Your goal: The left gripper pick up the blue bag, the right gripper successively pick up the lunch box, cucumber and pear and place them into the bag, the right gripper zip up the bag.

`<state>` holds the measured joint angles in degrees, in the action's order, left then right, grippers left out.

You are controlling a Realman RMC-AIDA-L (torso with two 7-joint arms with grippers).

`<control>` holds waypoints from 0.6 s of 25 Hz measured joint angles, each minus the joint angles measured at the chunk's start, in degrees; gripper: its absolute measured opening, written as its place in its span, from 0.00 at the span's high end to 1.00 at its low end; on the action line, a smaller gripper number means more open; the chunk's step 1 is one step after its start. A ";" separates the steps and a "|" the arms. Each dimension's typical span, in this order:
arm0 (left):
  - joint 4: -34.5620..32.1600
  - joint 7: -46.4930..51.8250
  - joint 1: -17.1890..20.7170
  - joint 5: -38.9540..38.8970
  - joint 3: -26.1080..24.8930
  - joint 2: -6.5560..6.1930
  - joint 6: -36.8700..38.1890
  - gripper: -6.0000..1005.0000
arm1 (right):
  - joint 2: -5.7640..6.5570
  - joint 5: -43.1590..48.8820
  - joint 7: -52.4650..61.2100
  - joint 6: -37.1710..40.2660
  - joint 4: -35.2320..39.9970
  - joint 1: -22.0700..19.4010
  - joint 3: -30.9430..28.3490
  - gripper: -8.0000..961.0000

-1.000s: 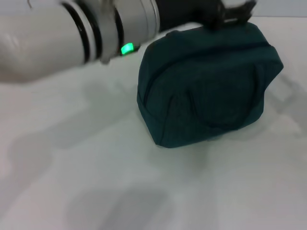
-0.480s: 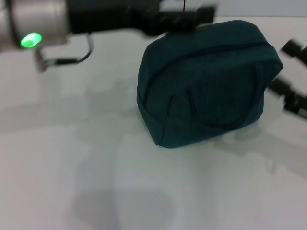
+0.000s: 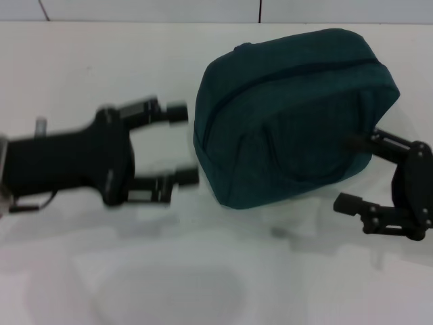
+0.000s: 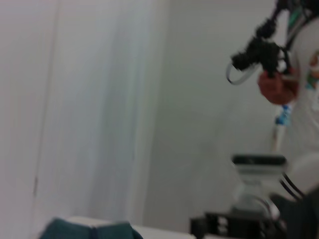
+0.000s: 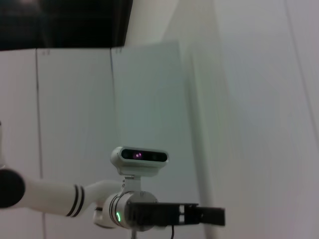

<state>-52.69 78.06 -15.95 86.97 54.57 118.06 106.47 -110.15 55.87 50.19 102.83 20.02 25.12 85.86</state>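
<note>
The left gripper (image 3: 181,144) has its jaws spread wide with nothing between them; its two black fingers point at the near left side of the blue bag (image 3: 291,115), the tips just beside the fabric, and whether they touch it cannot be told. The right gripper (image 3: 352,172) is likewise wide open and empty-handed, reaching in from the worktop's right edge; its upper finger lies against or just in front of the bag's right side, the lower one sits apart from it, below the bag's near right corner.

The bag stands upright toward the far edge of the white worktop (image 3: 203,271), right of the middle. Its zipper runs as a dark line along the top and looks closed, so what is inside cannot be seen. A loop handle lies flat against its front face.

The left wrist view catches only a strip of the bag's top (image 4: 89,230) against a pale wall.
</note>
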 joint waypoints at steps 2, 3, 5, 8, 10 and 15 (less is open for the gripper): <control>3.62 -4.84 0.00 2.24 -0.04 -0.65 1.45 0.12 | 0.09 1.07 1.11 -0.69 0.02 0.70 0.09 0.11; 4.97 -6.32 -0.11 3.12 -0.08 -0.95 1.90 0.12 | 0.10 1.68 1.56 -1.12 0.02 1.02 0.20 0.11; 6.74 -8.53 -0.44 5.07 -0.13 -1.60 2.46 0.12 | -0.02 3.38 2.63 -2.00 0.39 1.94 0.29 0.11; 7.70 -9.70 -0.66 7.13 -0.22 -2.59 2.67 0.12 | -0.58 7.86 4.78 -3.67 2.48 2.93 0.21 0.11; 7.99 -9.66 -0.67 7.27 -0.31 -3.28 2.82 0.12 | -0.93 10.12 6.31 -4.71 4.27 3.12 0.17 0.11; 8.16 -9.82 -0.75 7.25 -0.38 -3.91 3.01 0.12 | -1.41 13.86 10.41 -6.20 9.74 3.17 0.06 0.11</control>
<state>-44.53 68.23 -16.69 94.22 54.19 114.15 109.49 -111.56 69.73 60.60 96.63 29.76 28.29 85.92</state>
